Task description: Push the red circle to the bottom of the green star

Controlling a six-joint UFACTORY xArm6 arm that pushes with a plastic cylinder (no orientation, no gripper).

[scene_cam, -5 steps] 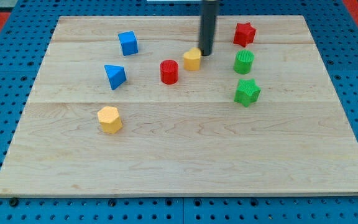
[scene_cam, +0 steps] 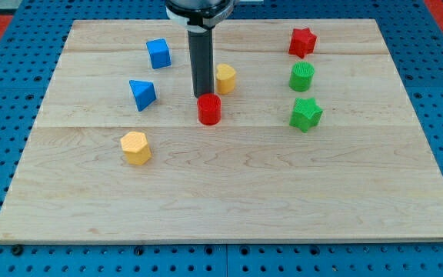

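The red circle (scene_cam: 209, 109) stands near the middle of the wooden board (scene_cam: 229, 200). The green star (scene_cam: 305, 114) lies to its right, at about the same height in the view. My tip (scene_cam: 203, 95) is at the red circle's upper edge, touching or nearly touching it. The rod rises straight up from there toward the view's top.
A yellow block (scene_cam: 224, 78) sits just right of the rod. A green circle (scene_cam: 301, 77) and a red star (scene_cam: 302, 41) are above the green star. A blue cube (scene_cam: 158, 53), a blue triangle (scene_cam: 141, 94) and a yellow hexagon (scene_cam: 135, 148) are on the left.
My tip moved left and down from beside the yellow block to the red circle's top edge. The red circle slid down the view. The yellow block shifted a little left and down.
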